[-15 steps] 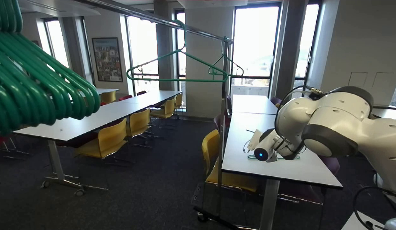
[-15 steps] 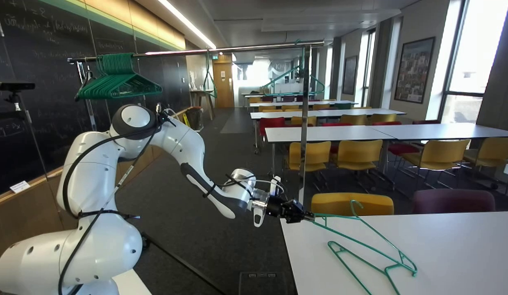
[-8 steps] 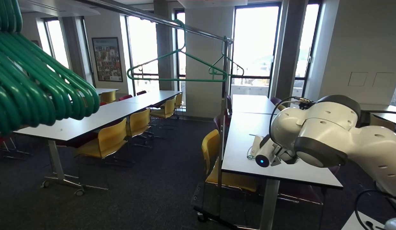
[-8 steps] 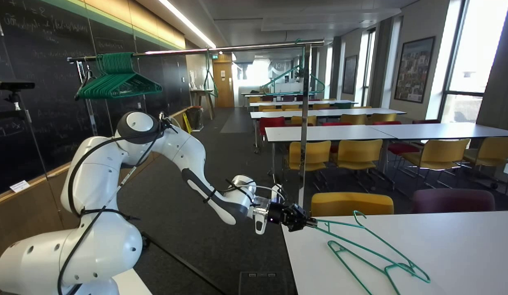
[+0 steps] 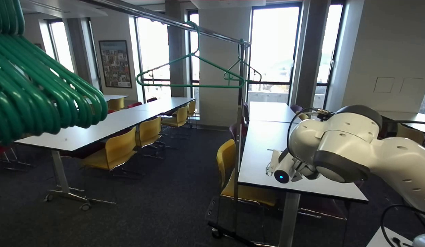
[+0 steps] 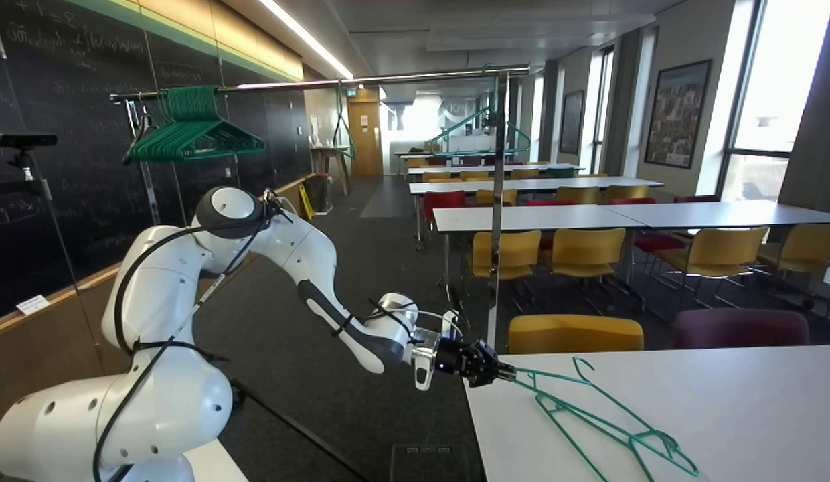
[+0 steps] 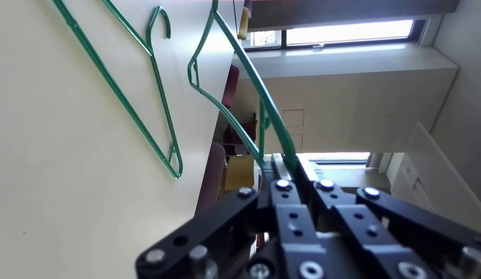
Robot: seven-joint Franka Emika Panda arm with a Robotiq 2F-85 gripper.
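Observation:
My gripper (image 6: 507, 372) is shut on one end of a green hanger (image 6: 616, 402) at the near-left edge of a white table (image 6: 756, 408). The held hanger extends out over the table, its hook pointing up and away. In the wrist view my fingertips (image 7: 293, 166) pinch the bar of this held hanger (image 7: 265, 99). A second green hanger (image 6: 568, 435) lies flat on the table, and it also shows in the wrist view (image 7: 120, 97). The two hangers overlap in an exterior view; I cannot tell whether they touch. My wrist hides the fingers in an exterior view (image 5: 281, 175).
A metal clothes rail (image 6: 388, 80) stands behind, with a bunch of green hangers (image 6: 194, 134) at one end and separate hangers (image 5: 192, 85) toward its far end. Its upright post (image 6: 496, 254) rises near the gripper. A yellow chair (image 6: 575, 333) and a purple chair (image 6: 739, 329) stand at the table.
The arm and gripper have lowered toward the table with the held hanger. In an exterior view, the held hanger now overlaps more of the lying one, which has not moved.

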